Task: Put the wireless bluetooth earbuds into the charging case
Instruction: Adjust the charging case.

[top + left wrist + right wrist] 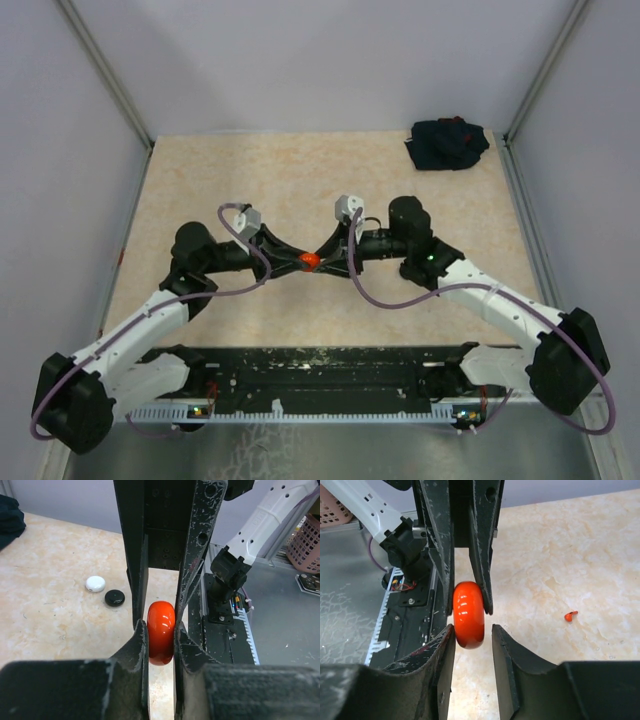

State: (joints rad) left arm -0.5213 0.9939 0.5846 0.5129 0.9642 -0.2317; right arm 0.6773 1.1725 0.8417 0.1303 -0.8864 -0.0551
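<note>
A glossy red round charging case hangs above the table's middle, where both grippers meet. My left gripper is shut on the case, which stands on edge between its fingers. My right gripper is open around the same case; its left finger touches the case and its right finger stands a gap away. One tiny red earbud lies on the table to the right in the right wrist view. The other earbuds are out of view.
A white puck and a black puck lie side by side on the beige table. A dark cloth bundle sits at the far right corner. A black rail runs along the near edge. A pink basket stands off the table.
</note>
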